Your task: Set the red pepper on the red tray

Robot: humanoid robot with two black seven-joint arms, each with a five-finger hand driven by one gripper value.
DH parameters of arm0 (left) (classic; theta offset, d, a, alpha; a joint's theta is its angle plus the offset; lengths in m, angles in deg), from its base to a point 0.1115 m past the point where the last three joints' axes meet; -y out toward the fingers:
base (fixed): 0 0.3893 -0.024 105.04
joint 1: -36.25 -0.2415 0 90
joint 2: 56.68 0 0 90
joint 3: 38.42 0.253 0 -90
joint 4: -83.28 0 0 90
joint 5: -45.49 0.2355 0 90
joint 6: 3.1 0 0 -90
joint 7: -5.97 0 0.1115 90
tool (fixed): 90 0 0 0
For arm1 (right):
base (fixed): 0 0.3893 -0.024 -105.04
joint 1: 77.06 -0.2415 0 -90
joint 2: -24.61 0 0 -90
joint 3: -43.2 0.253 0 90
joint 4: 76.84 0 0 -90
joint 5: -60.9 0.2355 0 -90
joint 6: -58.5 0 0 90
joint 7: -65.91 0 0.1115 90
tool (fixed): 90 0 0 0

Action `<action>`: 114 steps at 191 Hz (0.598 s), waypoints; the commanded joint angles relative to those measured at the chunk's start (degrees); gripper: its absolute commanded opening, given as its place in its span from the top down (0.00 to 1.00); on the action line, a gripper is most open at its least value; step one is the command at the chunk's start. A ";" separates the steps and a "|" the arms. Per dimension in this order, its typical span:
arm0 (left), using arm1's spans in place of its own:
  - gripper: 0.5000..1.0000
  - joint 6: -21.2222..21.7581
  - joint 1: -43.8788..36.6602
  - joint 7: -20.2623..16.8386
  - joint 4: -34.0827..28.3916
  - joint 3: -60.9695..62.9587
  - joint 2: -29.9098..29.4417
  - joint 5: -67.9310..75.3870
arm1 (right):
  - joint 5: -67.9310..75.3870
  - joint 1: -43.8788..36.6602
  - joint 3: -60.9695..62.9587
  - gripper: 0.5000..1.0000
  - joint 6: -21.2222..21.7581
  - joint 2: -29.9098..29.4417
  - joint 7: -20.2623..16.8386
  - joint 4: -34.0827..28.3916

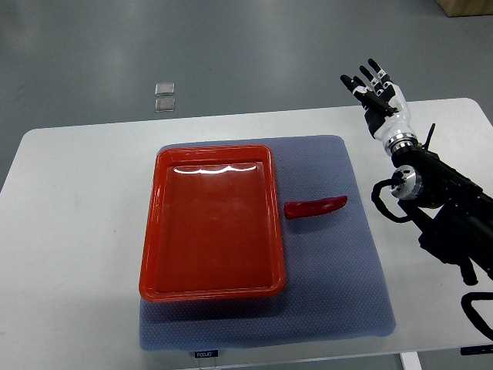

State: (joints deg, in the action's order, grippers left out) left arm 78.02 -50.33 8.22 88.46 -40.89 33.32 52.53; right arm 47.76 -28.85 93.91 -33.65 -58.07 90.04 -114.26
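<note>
One arm is in view, coming in from the right edge of the frame, dark and jointed with loops of cable along it. Its robot hand (377, 96) sits in the upper right, raised over the far edge of the tabletop (73, 231), fingers (373, 72) spread apart and holding nothing. It is well apart from everything on the mat.

A white tabletop fills most of the frame, and a blue-grey mat (339, 262) lies across its middle. On the left part of the mat rests the red tray (152, 254), a shallow rectangle with rounded corners, its long sides running up and down the frame. Light glares along its upper inner wall, and nothing lies inside it.

The red pepper (316, 206) lies on the mat just beside the tray's right rim, about halfway down the frame. It is stretched out sideways, the blunt end toward the tray and the thin tip pointing right. From this steep angle the blunt end looks to be almost touching the rim, though I cannot say whether it actually does.

Beyond the tabletop, on the grey floor in the upper left of the frame, sit two small clear squares (165, 96), one just above the other.
</note>
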 commanded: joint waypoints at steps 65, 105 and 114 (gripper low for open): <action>0.00 0.01 0.00 -0.05 0.00 0.00 0.00 -0.01 | 0.05 -0.23 -0.18 0.17 -0.31 0.94 -0.14 -0.36; 0.00 0.01 0.00 -0.05 0.00 0.00 0.00 -0.01 | 0.05 -1.11 -0.26 0.17 -0.58 3.49 -0.40 -1.42; 0.00 0.01 0.00 -0.05 0.00 0.00 0.00 -0.01 | -0.04 -1.19 -0.44 0.17 -0.66 4.19 -0.40 -2.03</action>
State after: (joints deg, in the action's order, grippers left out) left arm 78.04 -50.33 8.21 88.47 -40.89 33.32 52.51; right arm 47.80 -29.97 93.75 -34.13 -55.69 89.68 -114.97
